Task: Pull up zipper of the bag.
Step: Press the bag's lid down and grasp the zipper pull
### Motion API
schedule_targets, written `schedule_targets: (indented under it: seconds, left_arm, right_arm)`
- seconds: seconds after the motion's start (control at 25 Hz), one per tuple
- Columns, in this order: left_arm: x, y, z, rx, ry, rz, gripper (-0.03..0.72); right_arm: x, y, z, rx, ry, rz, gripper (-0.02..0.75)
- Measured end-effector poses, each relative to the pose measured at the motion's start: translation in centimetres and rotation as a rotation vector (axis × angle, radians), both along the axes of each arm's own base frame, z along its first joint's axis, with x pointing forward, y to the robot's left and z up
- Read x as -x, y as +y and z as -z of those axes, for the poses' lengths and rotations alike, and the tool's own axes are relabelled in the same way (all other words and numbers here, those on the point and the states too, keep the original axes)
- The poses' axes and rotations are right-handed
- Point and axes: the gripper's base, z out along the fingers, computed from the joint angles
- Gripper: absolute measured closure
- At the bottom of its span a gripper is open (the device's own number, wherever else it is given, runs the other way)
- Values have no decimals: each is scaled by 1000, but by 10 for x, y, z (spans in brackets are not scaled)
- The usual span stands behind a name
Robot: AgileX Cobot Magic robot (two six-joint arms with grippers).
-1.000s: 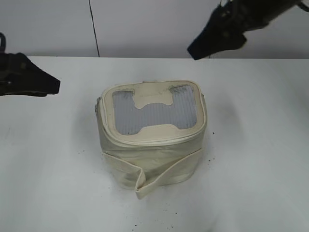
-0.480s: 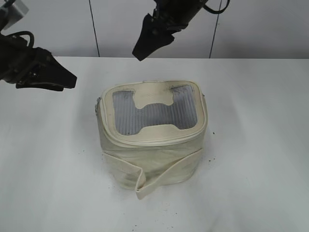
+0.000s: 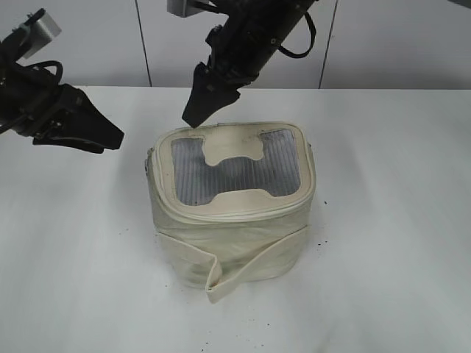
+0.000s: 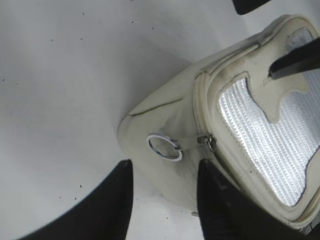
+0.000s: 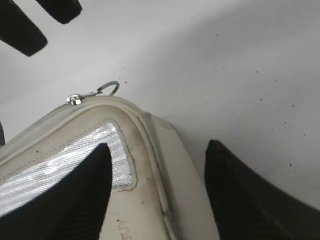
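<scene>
Cream leather-like, the bag [image 3: 232, 202] sits mid-counter [image 3: 390, 220], mesh top up. The right hand [image 3: 200, 110] hangs spread open over its back left corner, grasping nothing. The left hand [image 3: 99, 134], also open and empty, waits apart, facing the zipper [image 4: 202, 107] and its ring pull [image 4: 165, 146].

— What sort of place is this?
— A lab or test room, by the look; a plain white surface [image 3: 397, 220] (flecked with small dark specks) carries one bag [image 3: 232, 213]; behind it runs a bare pale wall [image 3: 73, 37] of flat panels with thin dark seams.
</scene>
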Motion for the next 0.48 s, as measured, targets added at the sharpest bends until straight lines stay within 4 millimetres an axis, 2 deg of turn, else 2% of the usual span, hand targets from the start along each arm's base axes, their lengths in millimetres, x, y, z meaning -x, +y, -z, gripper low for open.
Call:
schedule_targets:
  seconds: [0.48]
  left_arm:
    - [0, 0, 0, -3, 1, 3, 358]
  right_arm:
    - [-5, 0, 26, 56, 44, 16, 329]
